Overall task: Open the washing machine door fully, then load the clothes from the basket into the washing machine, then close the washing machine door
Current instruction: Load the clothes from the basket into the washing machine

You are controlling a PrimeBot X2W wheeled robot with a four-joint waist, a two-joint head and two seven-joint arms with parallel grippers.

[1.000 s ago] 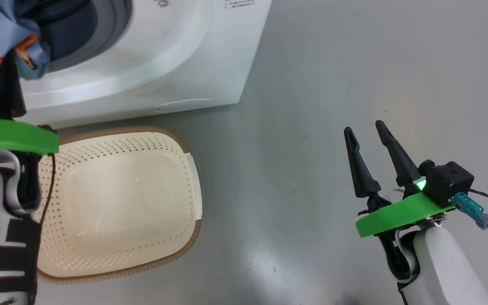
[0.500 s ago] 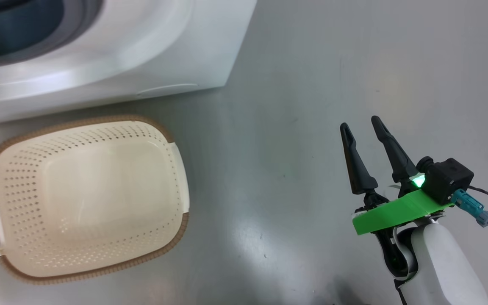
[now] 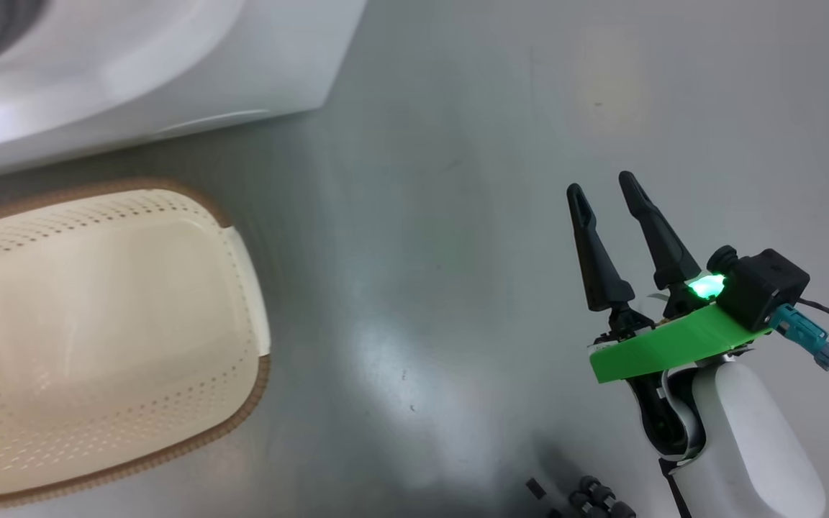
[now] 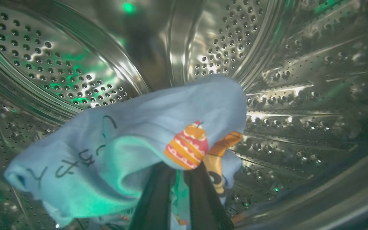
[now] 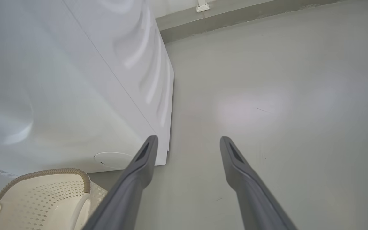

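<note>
My left gripper [image 4: 179,179] reaches inside the washing machine's perforated steel drum [image 4: 59,64], shut on the clothes [image 4: 145,134], a blue garment with orange-red figures draped over its dark fingers. In the head view the white washing machine [image 3: 170,65] stands at the top left, and the cream basket [image 3: 242,403] sits on the floor below it with nothing in it. My right gripper [image 3: 600,183] hovers over the bare floor to the right, open and holding nothing. The right wrist view looks past this gripper [image 5: 188,138] to the machine's side [image 5: 75,95] and the basket's rim [image 5: 43,173]. The washing machine door is out of view.
Glossy grey floor [image 3: 458,252] stretches between the basket and my right arm. Small dark parts [image 3: 594,496] show at the head view's bottom edge. A wall base [image 5: 235,16] runs behind the machine in the right wrist view.
The head camera has swung, sliding the machine and basket leftward in its picture. My left gripper with the garment, earlier at the drum opening, has left that view. The right gripper stays open.
</note>
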